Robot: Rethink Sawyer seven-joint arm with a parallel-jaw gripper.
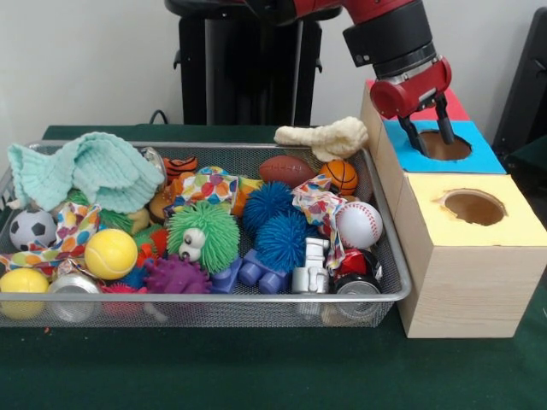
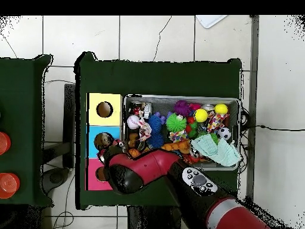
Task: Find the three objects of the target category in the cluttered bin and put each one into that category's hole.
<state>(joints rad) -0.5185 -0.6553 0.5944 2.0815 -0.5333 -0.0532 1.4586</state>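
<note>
The red gripper (image 1: 427, 132) is held open and empty above the round hole in the blue-topped wooden box (image 1: 444, 146).

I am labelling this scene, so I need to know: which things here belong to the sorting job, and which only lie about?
Belong to the job:
- end effector, open above the blue hole
- wooden box with three holes
- wire bin
- toys in it, such as the baseball

Only lying about:
- red round things on the side table
- white thing on the floor
- cable on the floor
</note>
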